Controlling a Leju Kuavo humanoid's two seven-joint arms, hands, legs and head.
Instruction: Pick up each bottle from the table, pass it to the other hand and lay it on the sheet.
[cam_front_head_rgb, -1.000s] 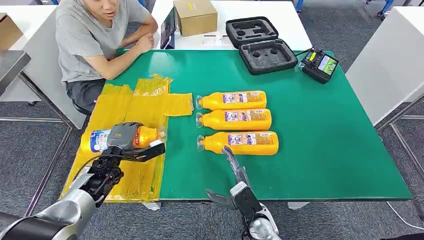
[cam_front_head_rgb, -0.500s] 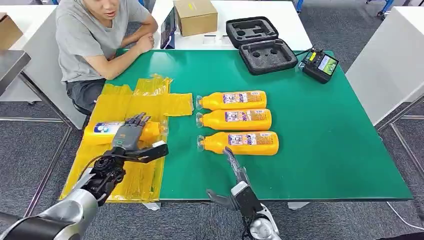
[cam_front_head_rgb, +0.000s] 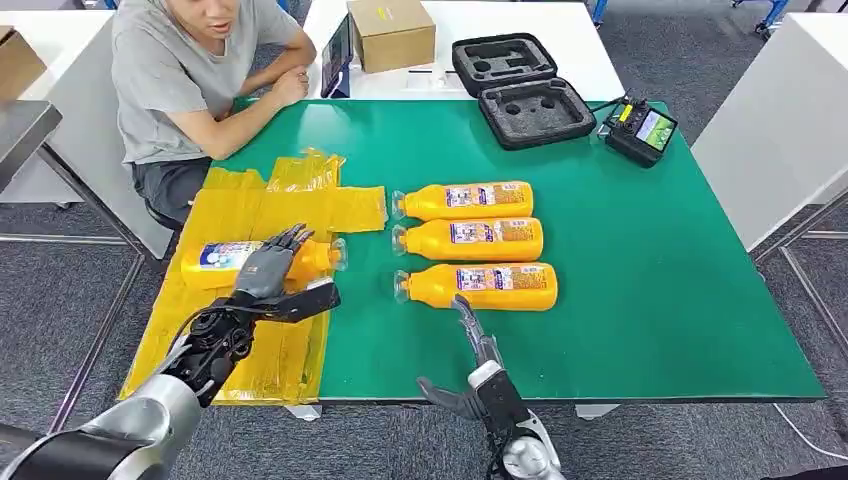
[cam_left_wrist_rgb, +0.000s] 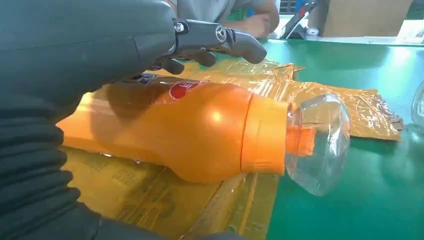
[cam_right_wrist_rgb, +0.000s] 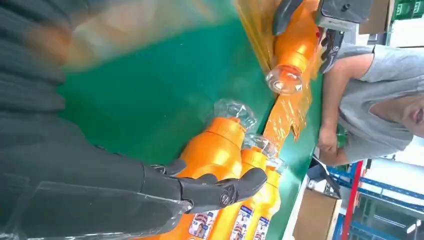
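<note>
An orange bottle (cam_front_head_rgb: 212, 258) with a clear cap lies on its side on the yellow sheet (cam_front_head_rgb: 260, 210), cap toward the table's middle. My left hand (cam_front_head_rgb: 266, 274) hovers over its neck end with fingers spread and straight; in the left wrist view the fingers (cam_left_wrist_rgb: 220, 40) stand just above the bottle (cam_left_wrist_rgb: 200, 130) without gripping it. Three more orange bottles (cam_front_head_rgb: 468, 200) (cam_front_head_rgb: 472, 238) (cam_front_head_rgb: 482, 285) lie side by side on the green table (cam_front_head_rgb: 650, 280). My right hand (cam_front_head_rgb: 472, 355) is open at the front edge, its fingers (cam_right_wrist_rgb: 220, 190) just short of the nearest bottle (cam_right_wrist_rgb: 215, 150).
A person (cam_front_head_rgb: 180, 80) sits at the far left corner with an arm on the table. A cardboard box (cam_front_head_rgb: 390, 32), an open black foam case (cam_front_head_rgb: 520, 78), a controller (cam_front_head_rgb: 640, 128) and a tablet (cam_front_head_rgb: 337, 55) stand at the back.
My left hand has risen a little over the bottle with its fingers spread. The bottle now lies on the sheet, a little farther in. The right hand has barely moved.
</note>
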